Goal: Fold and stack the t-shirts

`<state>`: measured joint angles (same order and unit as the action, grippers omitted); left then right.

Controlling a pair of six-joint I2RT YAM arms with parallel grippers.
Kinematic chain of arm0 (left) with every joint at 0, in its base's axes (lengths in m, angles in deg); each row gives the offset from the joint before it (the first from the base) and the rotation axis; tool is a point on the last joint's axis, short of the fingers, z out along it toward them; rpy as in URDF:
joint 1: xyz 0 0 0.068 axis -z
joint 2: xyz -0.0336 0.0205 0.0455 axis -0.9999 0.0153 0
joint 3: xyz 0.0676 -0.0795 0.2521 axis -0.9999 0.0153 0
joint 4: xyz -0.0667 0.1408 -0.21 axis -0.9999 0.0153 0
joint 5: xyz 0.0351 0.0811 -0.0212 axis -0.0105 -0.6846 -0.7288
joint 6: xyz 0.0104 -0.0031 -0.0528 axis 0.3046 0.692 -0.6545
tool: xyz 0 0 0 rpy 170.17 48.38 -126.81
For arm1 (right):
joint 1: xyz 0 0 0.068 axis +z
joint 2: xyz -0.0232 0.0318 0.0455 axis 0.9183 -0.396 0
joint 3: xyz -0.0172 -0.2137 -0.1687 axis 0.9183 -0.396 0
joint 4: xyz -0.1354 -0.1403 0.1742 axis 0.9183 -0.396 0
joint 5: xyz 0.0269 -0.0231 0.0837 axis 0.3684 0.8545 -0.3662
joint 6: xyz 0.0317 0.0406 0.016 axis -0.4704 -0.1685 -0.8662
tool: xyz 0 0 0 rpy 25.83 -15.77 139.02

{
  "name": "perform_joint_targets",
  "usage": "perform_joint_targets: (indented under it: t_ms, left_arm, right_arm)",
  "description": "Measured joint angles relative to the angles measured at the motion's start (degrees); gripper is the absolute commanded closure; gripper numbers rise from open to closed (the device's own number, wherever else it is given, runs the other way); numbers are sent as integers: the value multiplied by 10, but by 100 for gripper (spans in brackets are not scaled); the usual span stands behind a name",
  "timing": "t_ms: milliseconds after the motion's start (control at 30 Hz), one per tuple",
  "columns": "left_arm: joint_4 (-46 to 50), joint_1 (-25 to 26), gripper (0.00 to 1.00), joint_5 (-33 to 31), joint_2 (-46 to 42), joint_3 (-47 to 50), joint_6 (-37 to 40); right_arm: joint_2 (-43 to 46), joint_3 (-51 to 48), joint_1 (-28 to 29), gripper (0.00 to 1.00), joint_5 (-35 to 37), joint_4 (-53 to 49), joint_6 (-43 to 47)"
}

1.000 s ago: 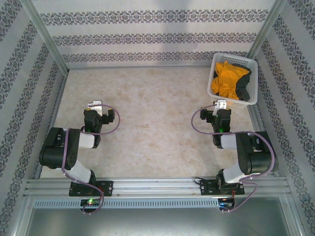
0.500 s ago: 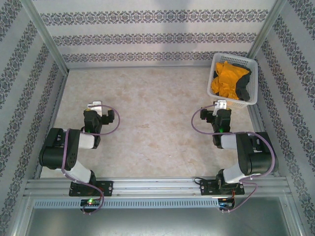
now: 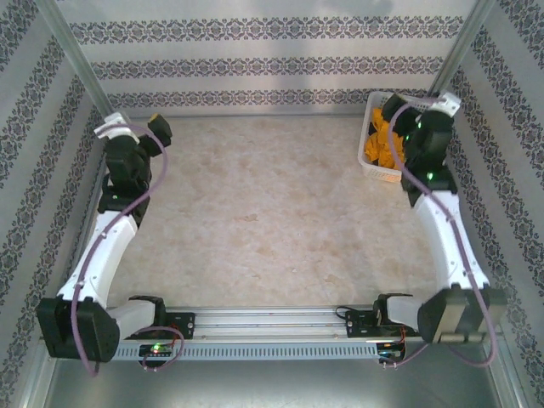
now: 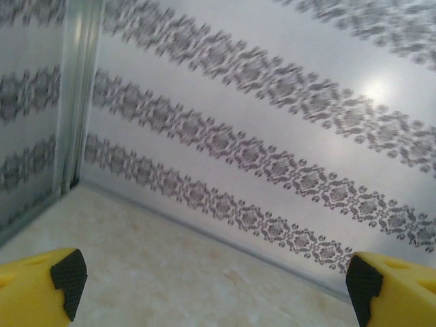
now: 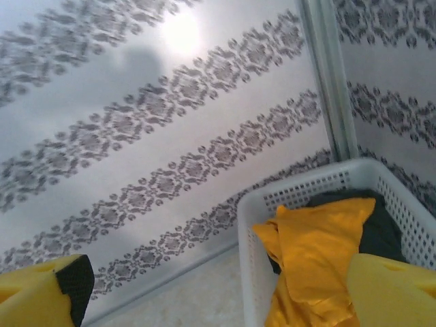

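Note:
The two t-shirts lie crumpled together in a white lattice basket (image 5: 272,204) at the far right corner. The orange-yellow shirt (image 5: 320,252) is on top and the dark charcoal one (image 5: 383,228) shows behind it. From above, orange cloth (image 3: 382,146) peeks out beside my right arm. My right gripper (image 5: 218,286) hangs open above the basket's near-left corner, with nothing between its yellow fingers (image 5: 65,286). In the top view, the right gripper (image 3: 418,117) covers much of the basket. My left gripper (image 4: 212,279) is open and empty and faces the back wall at the far left (image 3: 136,129).
Patterned walls close in the table on three sides, with metal posts (image 4: 78,88) in the far corners. The beige tabletop (image 3: 263,212) lies between the two outstretched arms. The basket rim (image 3: 372,166) sits close to the right wall.
Both arms have unfolded from their tucked pose near the bases. The left reached toward the far left corner. The right reached over the basket.

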<state>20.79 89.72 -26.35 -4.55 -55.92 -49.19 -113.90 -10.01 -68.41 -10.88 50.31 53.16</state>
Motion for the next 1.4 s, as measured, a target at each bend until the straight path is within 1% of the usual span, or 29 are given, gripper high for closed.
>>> perform_joint_targets:
  t_ms: [33, 100, 200, 267, 400, 500, 567, 600, 667, 733, 833, 867, 900, 967, 1067, 1133, 1200, 1333, 1400]
  left_arm:
    - [34, 3, 0, 15, 26, -34, -17]
    - [85, 27, 0, 46, 89, -93, -33]
    - [138, 80, 7, 100, 152, -139, -52]
    - [156, 113, 10, 129, 168, -142, -61]
    - [175, 173, 16, 176, 176, -142, -77]
    - [175, 198, 19, 199, 176, -142, -86]
    - [175, 206, 22, 209, 176, -142, -93]
    - [175, 209, 24, 213, 176, -142, -96]
    - [175, 212, 27, 218, 176, -142, -100]
    - [175, 212, 30, 221, 176, -142, -102]
    - [175, 212, 36, 223, 176, -141, -106]
    - [175, 212, 39, 223, 176, -141, -106]
    - [175, 212, 42, 223, 176, -141, -106]
    - [176, 212, 45, 223, 176, -141, -106]
    - [177, 212, 50, 219, 174, -141, -105]
    - [178, 212, 51, 212, 168, -135, -105]
    - [183, 212, 54, 205, 161, -133, -105]
    - [193, 212, 56, 180, 150, -132, -104]
    - [202, 212, 56, 165, 147, -133, -103]
  right_arm:
    - [-39, 52, 0, 11, 8, -44, -9]
    - [-116, 138, -1, 14, 17, -125, -22]
    - [-221, 228, -10, 21, 21, -219, -38]
    - [-281, 259, -24, 24, 16, -265, -48]
    - [-391, 307, -54, 24, 0, -336, -57]
    - [-464, 349, -69, 24, -19, -370, -46]
    - [-504, 382, -76, 27, -31, -391, -37]
    - [-523, 400, -79, 30, -38, -400, -32]
    - [-549, 424, -85, 41, -52, -413, -27]
    - [-562, 430, -91, 59, -66, -421, -26]
    - [-564, 430, -98, 91, -85, -421, -28]
    - [-562, 429, -98, 98, -87, -417, -28]
    - [-560, 426, -98, 100, -90, -411, -28]
    - [-543, 405, -98, 100, -91, -394, -32]
    - [-484, 341, -93, 100, -87, -358, -31]
    - [-419, 300, -82, 100, -78, -336, -31]
    - [-350, 278, -67, 100, -67, -314, -31]
    - [-223, 280, -32, 100, -61, -258, -32]
    - [-182, 302, -14, 100, -64, -241, -32]
